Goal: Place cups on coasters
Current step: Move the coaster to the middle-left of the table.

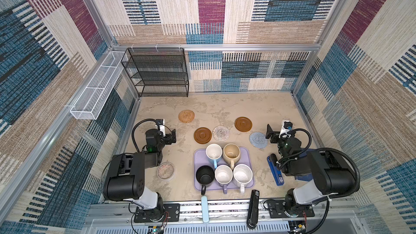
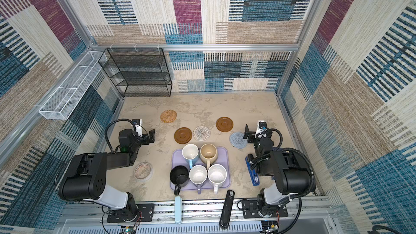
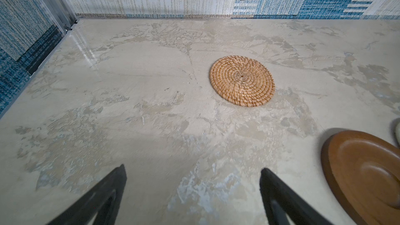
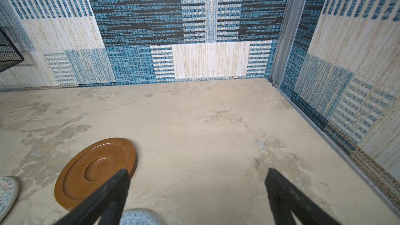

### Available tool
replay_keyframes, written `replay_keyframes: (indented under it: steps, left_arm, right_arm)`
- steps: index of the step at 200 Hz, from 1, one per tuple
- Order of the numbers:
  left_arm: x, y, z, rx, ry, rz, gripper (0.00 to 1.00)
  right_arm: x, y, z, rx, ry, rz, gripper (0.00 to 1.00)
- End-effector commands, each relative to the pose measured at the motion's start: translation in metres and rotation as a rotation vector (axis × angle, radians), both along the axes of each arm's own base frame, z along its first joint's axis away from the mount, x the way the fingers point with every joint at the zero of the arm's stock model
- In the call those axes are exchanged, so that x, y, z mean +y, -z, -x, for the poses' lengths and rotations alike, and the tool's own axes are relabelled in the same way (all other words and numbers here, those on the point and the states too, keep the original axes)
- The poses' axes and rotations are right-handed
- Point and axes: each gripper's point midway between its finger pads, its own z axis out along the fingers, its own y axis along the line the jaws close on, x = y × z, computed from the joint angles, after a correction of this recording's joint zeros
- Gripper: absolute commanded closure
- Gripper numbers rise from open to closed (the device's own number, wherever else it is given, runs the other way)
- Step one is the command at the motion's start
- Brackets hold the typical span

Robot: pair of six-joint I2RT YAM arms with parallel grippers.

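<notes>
Several mugs stand on a lavender tray [image 1: 198, 154]: light blue [image 1: 213, 151], beige [image 1: 231, 153], black [image 1: 204, 175], lavender [image 1: 223, 175], speckled white [image 1: 242, 175]. Beyond the tray lie the coasters: rattan [image 1: 186, 116] [image 3: 242, 80], brown wooden [image 1: 202, 135] [image 3: 365, 174], whitish crocheted [image 1: 221, 133], a second brown wooden one [image 1: 243, 124] [image 4: 95, 172], and blue-grey crocheted [image 1: 258, 140] [image 4: 138, 218]. My left gripper [image 1: 172, 136] [image 3: 193, 168] hangs open and empty left of the coasters. My right gripper [image 1: 271, 133] [image 4: 198, 169] is open and empty beside the blue-grey coaster.
A pinkish shallow dish [image 1: 166, 170] lies left of the tray. A black wire rack [image 1: 157, 73] and a white mesh basket [image 1: 99, 86] line the back left. A blue tool [image 1: 275, 172] lies under the right arm. A black bar [image 1: 253, 208] and a pale blue bar [image 1: 204, 208] rest on the front edge.
</notes>
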Motion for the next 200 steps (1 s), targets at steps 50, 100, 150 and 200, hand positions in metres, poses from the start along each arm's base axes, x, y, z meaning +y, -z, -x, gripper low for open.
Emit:
replay_keyframes:
  steps: [50,100,150,200]
  left_arm:
    - [0.001,-0.008,-0.004,-0.032,-0.005,0.010,0.01]
    - [0.001,-0.007,-0.004,-0.030,-0.004,0.012,0.01]
    - [0.000,-0.008,-0.003,-0.033,-0.001,0.014,0.02]
    - [0.004,-0.033,0.000,-0.045,-0.026,0.010,0.02]
  right_arm:
    - [0.001,-0.012,0.000,-0.046,-0.008,0.007,0.00]
    - [0.002,-0.011,0.000,-0.045,-0.009,0.006,0.00]
    - [0.006,-0.013,-0.002,-0.041,-0.034,0.013,0.00]
    - [0.011,-0.033,-0.009,-0.011,-0.065,0.014,0.00]
